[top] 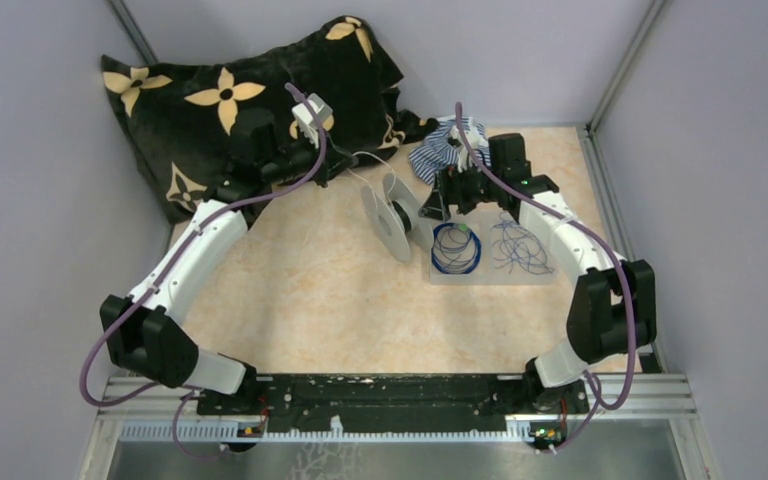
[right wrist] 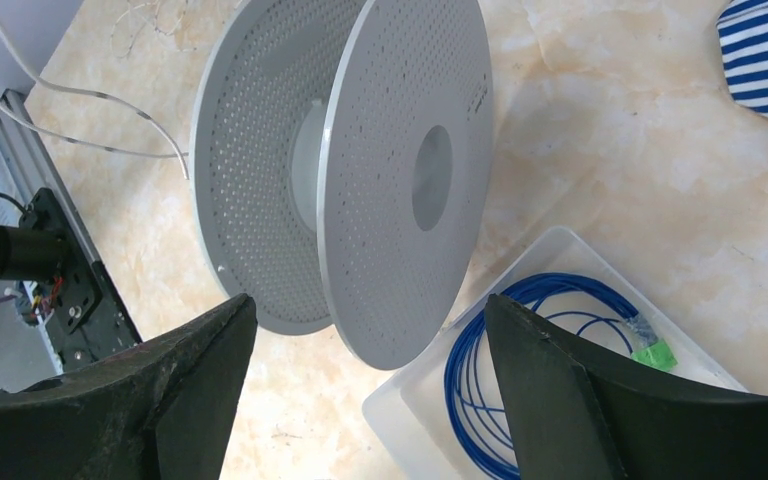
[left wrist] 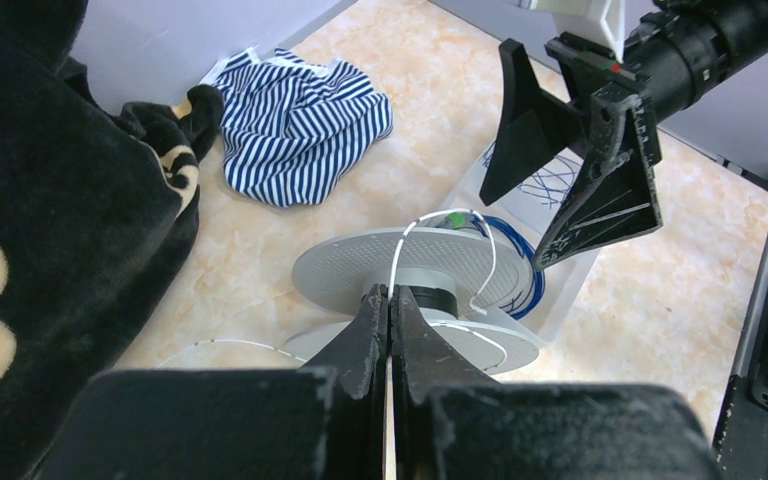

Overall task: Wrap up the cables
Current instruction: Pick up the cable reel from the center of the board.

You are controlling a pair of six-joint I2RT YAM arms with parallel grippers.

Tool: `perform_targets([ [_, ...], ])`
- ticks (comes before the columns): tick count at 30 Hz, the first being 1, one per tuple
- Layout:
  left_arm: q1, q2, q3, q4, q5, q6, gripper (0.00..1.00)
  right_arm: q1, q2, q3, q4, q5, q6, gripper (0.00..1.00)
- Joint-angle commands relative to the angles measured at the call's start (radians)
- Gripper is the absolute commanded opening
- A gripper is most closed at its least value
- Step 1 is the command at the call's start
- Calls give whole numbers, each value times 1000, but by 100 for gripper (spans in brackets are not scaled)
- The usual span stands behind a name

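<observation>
Cables [top: 457, 262]: count and position?
— Three. One blue coil [right wrist: 458, 375] lies flat and one blue tangle [top: 520, 250] sits beside it in the clear tray [top: 480, 278]. One white cable [left wrist: 400, 250] arches lengthwise over the upright spool [right wrist: 380, 120].
— Fingers?
— Left gripper [left wrist: 391, 292] is clenched on the white cable. Right gripper [right wrist: 368, 305] is spread wide, beside the spool and grasping nothing.

Blue and whitish cables [top: 438, 250], navy-and-white striped cloth [top: 447, 145], black cushion [top: 190, 130] with cream flowers, pale grey spool [top: 388, 220]

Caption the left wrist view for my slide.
Left gripper shut on a white cable leading to the spool; right gripper open beyond, near the blue coil.
</observation>
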Motion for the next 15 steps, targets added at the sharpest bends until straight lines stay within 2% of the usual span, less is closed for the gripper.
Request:
perform_targets([
  [1,-8,-37,38,22,44,-19,0,-8,-53,-4,46,3,-11,84],
  [10,-17,5,46,43,-21,-17,0,-8,-60,-11,51,-10,-17,83],
  [15,-28,39,56,66,-49,-25,0,-8,-67,-17,50,-25,-39,79],
])
